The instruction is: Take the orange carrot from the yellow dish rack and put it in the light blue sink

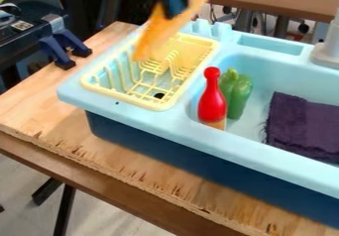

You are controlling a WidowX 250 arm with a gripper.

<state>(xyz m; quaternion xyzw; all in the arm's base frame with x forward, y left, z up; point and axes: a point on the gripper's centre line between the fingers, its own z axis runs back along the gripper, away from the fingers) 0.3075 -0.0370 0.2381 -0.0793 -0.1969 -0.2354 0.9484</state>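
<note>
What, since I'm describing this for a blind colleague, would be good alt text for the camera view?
Black robot gripper near the top edge with a long orange object, above a yellow dish rack on a light-blue toy sink. In the basin, a red bottle-shaped toy and green pepper sit beside a purple cloth.

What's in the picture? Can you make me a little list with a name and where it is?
Hand: up high, at the top
By the hand: long orange thing, blurry, can't tell what
Sink: light blue, on a wooden table
Rack: yellow, at one end of the sink
In the basin: red bottle, green pepper, purple cloth
Next to each other: bottle and pepper
</note>
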